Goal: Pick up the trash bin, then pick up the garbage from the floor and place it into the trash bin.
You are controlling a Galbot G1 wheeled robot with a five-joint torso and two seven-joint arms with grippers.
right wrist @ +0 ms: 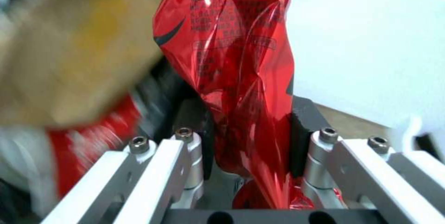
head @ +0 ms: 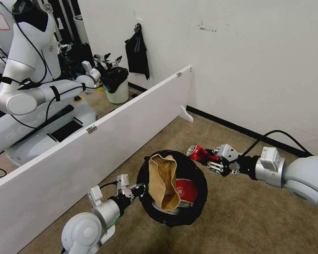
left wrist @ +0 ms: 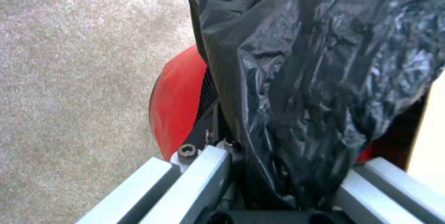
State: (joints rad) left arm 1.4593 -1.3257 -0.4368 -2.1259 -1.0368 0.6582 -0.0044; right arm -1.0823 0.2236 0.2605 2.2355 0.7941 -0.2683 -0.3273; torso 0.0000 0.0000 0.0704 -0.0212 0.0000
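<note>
The trash bin (head: 172,187) is held off the carpet by its left rim, where the left gripper (head: 139,189) is clamped on the black liner (left wrist: 297,78) and red wall. The red can (head: 200,153), crushed, is pinched between the pads of the right gripper (head: 211,159) just beyond the far rim. For a clean drop, the can is best carried further over the opening before release, since it seems to hang at the rim. The opening is partly taken up by a tan paper bag (head: 163,181) standing proud and a red-white paper cup (head: 186,191). A white partition board (head: 95,141) stands near the left side.
</note>
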